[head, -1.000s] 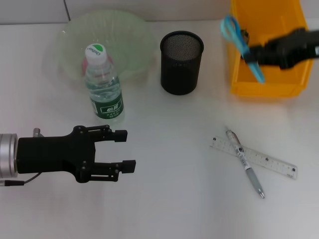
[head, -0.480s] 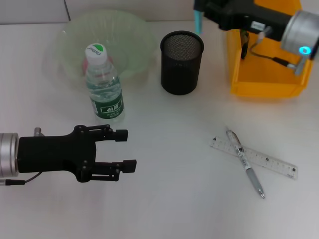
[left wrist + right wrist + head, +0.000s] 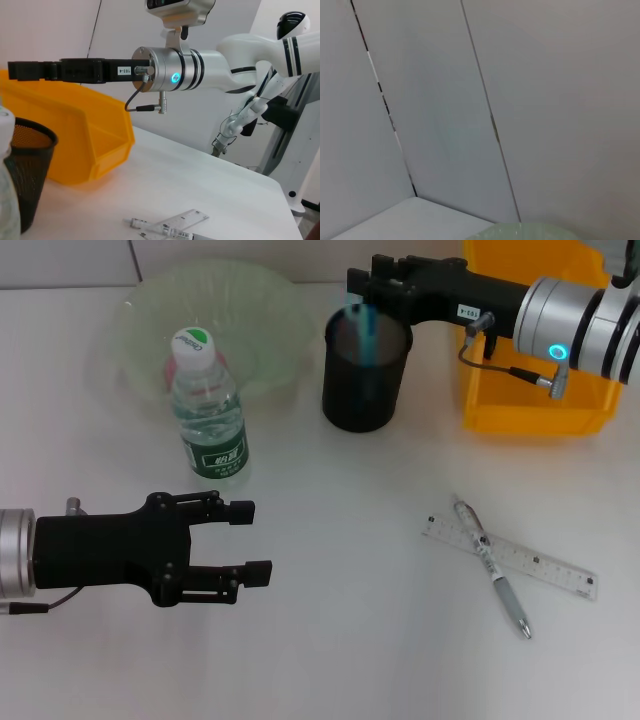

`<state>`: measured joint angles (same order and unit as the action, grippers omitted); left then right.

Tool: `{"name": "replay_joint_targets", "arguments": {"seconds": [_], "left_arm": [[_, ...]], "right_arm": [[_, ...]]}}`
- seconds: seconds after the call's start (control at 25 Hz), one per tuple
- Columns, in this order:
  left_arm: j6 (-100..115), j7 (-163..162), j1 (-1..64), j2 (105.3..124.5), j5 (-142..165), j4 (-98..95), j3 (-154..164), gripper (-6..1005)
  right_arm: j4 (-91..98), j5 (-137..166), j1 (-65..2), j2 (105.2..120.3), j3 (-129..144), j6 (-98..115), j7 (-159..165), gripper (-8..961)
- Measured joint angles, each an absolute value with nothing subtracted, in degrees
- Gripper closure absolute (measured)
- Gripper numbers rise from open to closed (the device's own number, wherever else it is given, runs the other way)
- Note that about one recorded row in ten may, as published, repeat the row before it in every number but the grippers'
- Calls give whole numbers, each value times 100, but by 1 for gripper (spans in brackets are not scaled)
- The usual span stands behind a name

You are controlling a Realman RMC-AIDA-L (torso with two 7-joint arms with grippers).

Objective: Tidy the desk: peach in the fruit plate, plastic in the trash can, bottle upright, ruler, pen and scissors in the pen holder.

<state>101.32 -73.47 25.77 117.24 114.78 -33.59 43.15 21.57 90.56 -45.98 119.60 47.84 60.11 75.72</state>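
My right gripper [image 3: 362, 295] hovers over the black mesh pen holder [image 3: 364, 390]. A blurred blue streak, the scissors [image 3: 362, 328], hangs just below it inside the holder's mouth. The bottle [image 3: 205, 410] stands upright in front of the green fruit plate [image 3: 260, 310]. Something pinkish, maybe the peach [image 3: 171, 372], peeks out behind the bottle. The pen [image 3: 492, 568] lies across the clear ruler [image 3: 540, 565] at the right front. My left gripper [image 3: 258, 540] is open and empty at the left front. The bottle and the ruler are plastic.
The yellow bin [image 3: 520, 415] sits right of the pen holder, under my right arm [image 3: 560, 315]. The left wrist view shows that arm [image 3: 170, 70] above the bin [image 3: 90, 135] and the holder [image 3: 25, 170]. A bare wall fills the right wrist view.
My right arm swung left from the yellow bin with the scissors and now stands over the pen holder, the scissors reaching into it. The left arm has not moved.
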Motion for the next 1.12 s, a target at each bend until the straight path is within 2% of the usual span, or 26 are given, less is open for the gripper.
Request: {"name": "replay_joint_targets", "arguments": {"seconds": [0.04,0.24,0.32,0.36,0.4,0.44,0.52,0.56,0.68,0.76,0.8,0.96,1.12], "left_arm": [[10132,-7347,2575,11725,11478,-3358,4315,195],[10133,-7347,2567,11724,11478,-3357,4319,195],[10135,-7347,2567,11724,11478,-3357,4327,195],[10137,-7347,2566,11724,11479,-3357,4330,195],[10138,-7347,2566,11724,11478,-3357,4335,195],[10138,-7347,2566,11724,11479,-3357,4337,195],[10138,-7348,2566,11724,11478,-3357,4340,195],[10142,-7350,2566,11725,11478,-3357,4342,195],[10152,-7352,2567,11724,11479,-3357,4342,195],[10154,-7354,2566,11724,11479,-3357,4342,195],[10157,-7364,2566,11725,11479,-3357,4342,195],[10159,-7410,2582,11743,11478,-3360,4350,195],[10154,-7411,2581,11747,11478,-3365,4350,195]], "right_arm": [[2161,9057,-4591,11960,4784,6027,7582,663],[2578,9118,-4386,11908,4950,6512,7957,436],[3206,9232,-4132,11858,5244,6859,8457,400],[4282,9637,-3792,11788,5577,7235,9261,383],[4282,9637,-3792,11788,5577,7235,9261,365],[5442,10274,-3525,11721,5747,7674,10115,347],[5878,10577,-3448,11705,5777,7881,10469,345],[6778,11363,-3379,11697,5765,8408,11162,344],[7298,12083,-3429,11699,5756,8916,11565,340],[7614,13284,-3759,11748,5791,9709,11905,338],[7614,13284,-3759,11748,5791,9709,11905,306],[7257,14395,-4082,11910,6193,9805,11862,180],[6924,14459,-4128,11912,6644,9639,11853,181]]}}
